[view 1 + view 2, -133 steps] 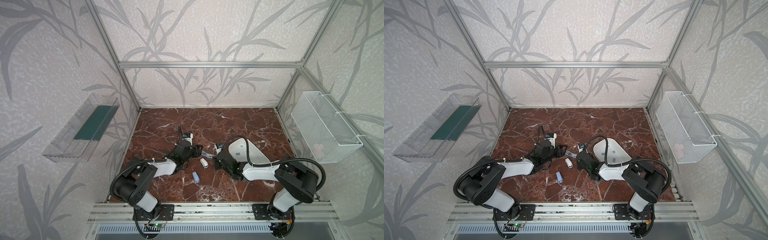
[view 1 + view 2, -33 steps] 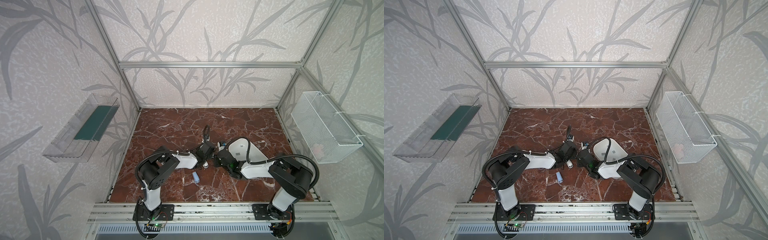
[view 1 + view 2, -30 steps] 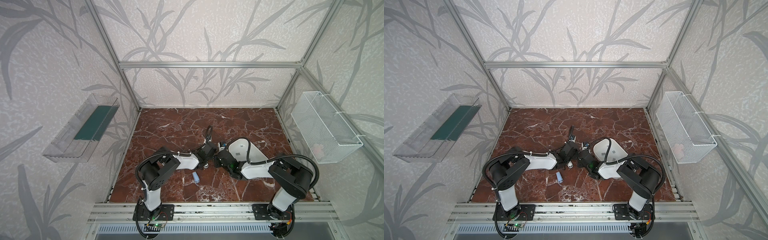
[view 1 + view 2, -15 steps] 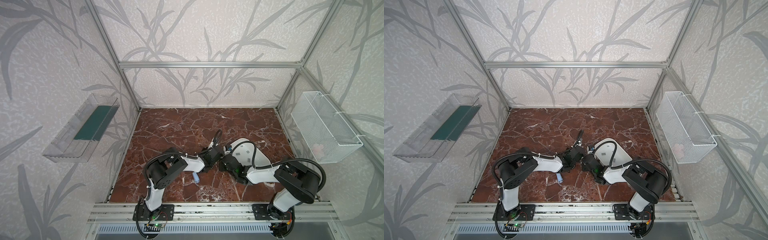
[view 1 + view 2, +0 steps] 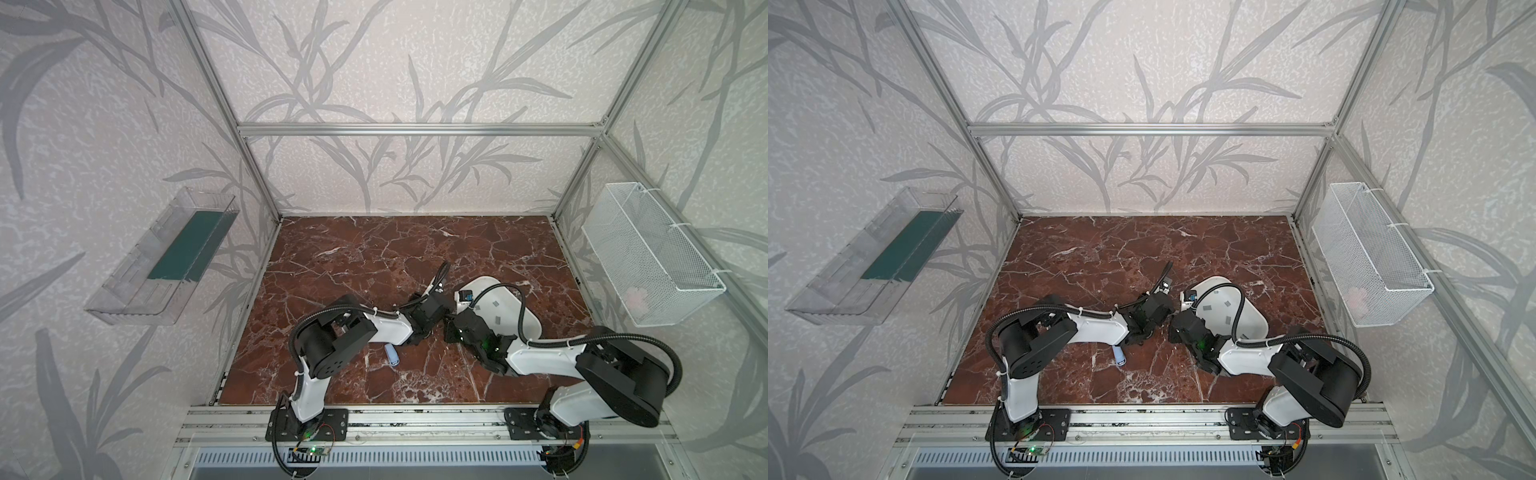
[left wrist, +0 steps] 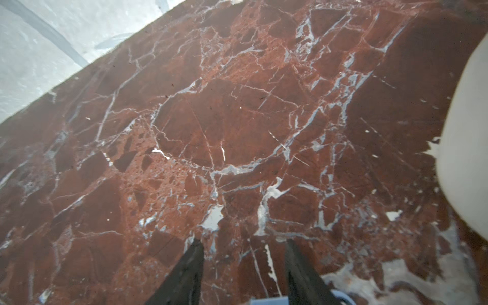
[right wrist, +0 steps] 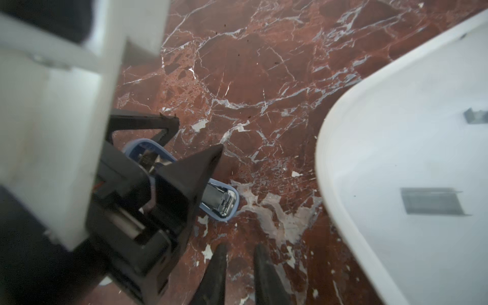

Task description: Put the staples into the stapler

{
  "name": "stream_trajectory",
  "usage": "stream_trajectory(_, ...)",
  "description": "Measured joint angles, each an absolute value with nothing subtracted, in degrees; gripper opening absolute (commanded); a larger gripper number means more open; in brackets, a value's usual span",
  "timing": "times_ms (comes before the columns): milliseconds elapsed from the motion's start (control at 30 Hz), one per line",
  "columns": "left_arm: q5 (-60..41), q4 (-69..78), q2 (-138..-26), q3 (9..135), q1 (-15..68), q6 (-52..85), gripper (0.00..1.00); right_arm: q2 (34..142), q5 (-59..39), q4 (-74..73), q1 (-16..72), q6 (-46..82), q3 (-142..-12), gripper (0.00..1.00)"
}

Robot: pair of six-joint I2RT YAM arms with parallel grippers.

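Staples (image 7: pixel 433 201) lie as thin, light strips on the tray (image 7: pixel 383 250) — probably brittle and slippery, best pinched across their long sides. Stapler (image 7: pixel 220 202) lies open on the tabletop (image 7: pixel 264 66) below the released left pincer (image 6: pixel 243 243) — right pincer (image 7: pixel 240 247) barely parted, empty.

A robot lab cell: a silver aluminium-profile frame (image 5: pixel 415 129) encloses a red-brown marble-patterned tabletop (image 5: pixel 374 257), with two white-and-black robot arms (image 5: pixel 386 332) bolted at its near edge.

1 stapler (image 7: pixel 220 202), 3 staples (image 5: pixel 1227 304) strips, 1 tray (image 5: pixel 528 320), 1 basket (image 5: pixel 648 257), 1 bin (image 5: pixel 166 257).
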State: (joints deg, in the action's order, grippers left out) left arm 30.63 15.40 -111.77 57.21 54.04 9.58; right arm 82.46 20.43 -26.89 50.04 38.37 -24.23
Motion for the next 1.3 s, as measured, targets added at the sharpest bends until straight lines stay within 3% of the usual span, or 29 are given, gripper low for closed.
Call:
stream_trajectory(633,18.06,13.82,-104.57,57.65,53.45,17.67,0.56,69.08,23.0,-21.15,50.04,38.35,-19.86,0.25)
stream_trajectory(833,18.11,14.85,-103.44,55.53,52.62,19.59,0.56,66.94,22.94,-19.94,50.04,36.95,-19.53,0.27)
stream_trajectory(1000,12.99,16.47,-94.56,47.37,42.46,27.0,0.55,71.09,19.25,-20.21,50.04,34.39,-21.87,0.22)
stream_trajectory(1100,11.99,19.11,-90.45,42.5,35.22,31.86,0.54,75.22,18.83,-20.25,50.04,34.54,-24.56,0.12)
stream_trajectory(1300,7.09,21.91,-92.49,39.24,33.47,38.94,0.53,82.43,20.82,-19.46,50.04,37.41,-28.97,0.08)
